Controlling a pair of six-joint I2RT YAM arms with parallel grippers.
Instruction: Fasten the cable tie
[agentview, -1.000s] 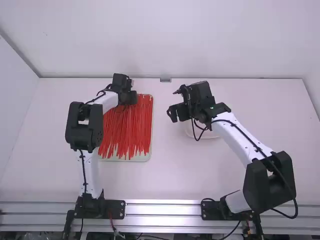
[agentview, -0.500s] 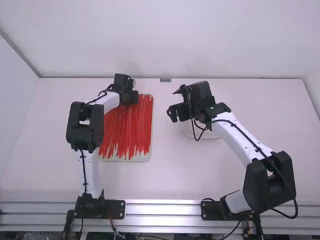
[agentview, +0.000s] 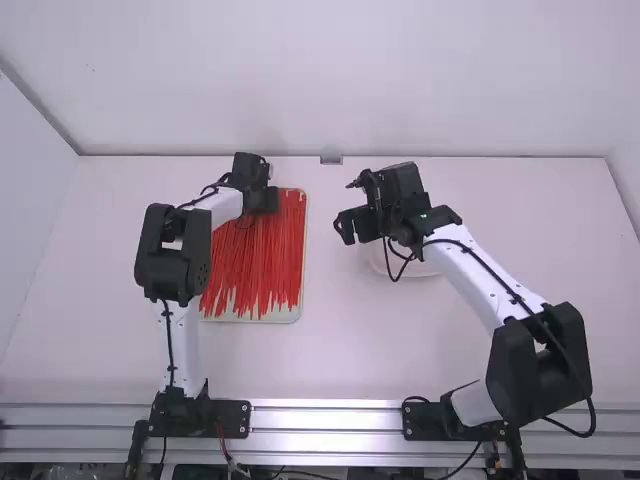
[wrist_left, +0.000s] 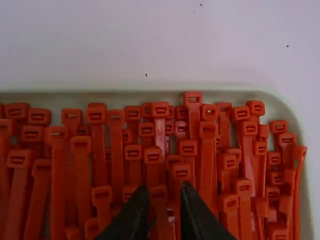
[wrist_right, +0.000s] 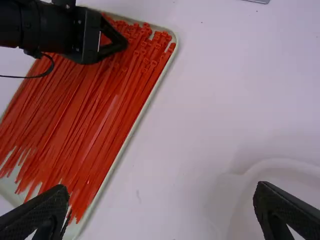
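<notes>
White surface (agentview: 560, 250) is seen below pale walls, and a shallow tray (agentview: 290, 318) is set at about 9 o'clock from its middle. The tray is packed with red cable ties (agentview: 255, 262) laid lengthwise, their heads gathered at its 12 o'clock end. The left fingers (wrist_left: 132, 217) are held low over those heads, parted only narrowly and grasping nothing, with one strap lined up in the gap. The right fingers (wrist_right: 42, 210) are spread wide and empty, held at 3 o'clock from the tray above a translucent container (wrist_right: 280, 167). The step in hand is judged to be the picking of a single tie. It is best done if the left fingers are lowered squarely astride one strap just behind its head, so that neighbours are not pinched, and closed firmly before the tie is lifted straight up out of the pile.
</notes>
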